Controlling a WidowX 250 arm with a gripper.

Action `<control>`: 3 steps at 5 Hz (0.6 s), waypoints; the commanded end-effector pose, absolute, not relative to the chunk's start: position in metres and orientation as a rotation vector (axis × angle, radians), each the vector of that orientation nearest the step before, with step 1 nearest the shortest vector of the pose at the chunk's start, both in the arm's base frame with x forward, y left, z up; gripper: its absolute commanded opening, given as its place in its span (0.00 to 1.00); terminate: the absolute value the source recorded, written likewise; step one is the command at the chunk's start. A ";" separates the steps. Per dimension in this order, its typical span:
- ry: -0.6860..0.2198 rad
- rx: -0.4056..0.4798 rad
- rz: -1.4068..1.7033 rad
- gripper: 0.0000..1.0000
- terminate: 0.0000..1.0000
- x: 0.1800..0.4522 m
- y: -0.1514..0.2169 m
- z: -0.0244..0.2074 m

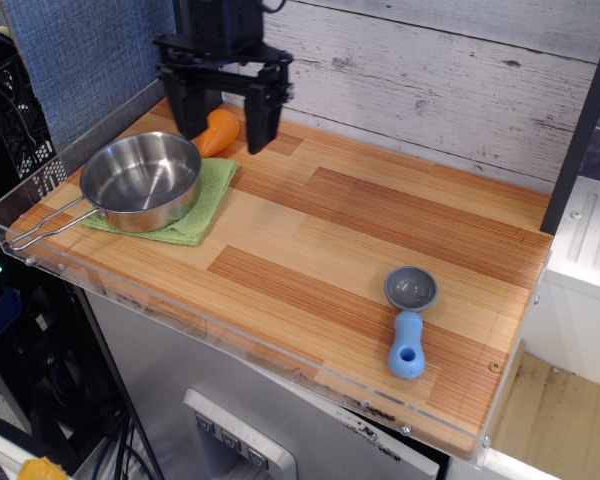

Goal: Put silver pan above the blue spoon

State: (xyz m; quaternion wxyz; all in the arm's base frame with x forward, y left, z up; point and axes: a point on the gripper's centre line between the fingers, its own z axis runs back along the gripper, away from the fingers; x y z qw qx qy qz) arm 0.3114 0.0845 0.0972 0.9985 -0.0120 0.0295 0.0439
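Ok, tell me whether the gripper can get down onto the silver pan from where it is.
Probably yes. The gripper is open, above and behind the silver pan, with nothing between them.

A green cloth (202, 205) is spread flat near the left end of the wooden table (380, 235). An orange object (220, 131), carrot-like in shape, is seen just behind the cloth, close to the whitewashed plank wall (430, 70). A clear acrylic rim (180, 320) is fitted along the table's front edge.
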 end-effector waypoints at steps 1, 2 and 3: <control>0.022 0.062 0.180 1.00 0.00 0.302 0.122 0.094; -0.032 0.049 0.165 1.00 0.00 0.291 0.139 0.085; -0.046 0.056 0.133 1.00 0.00 0.292 0.144 0.073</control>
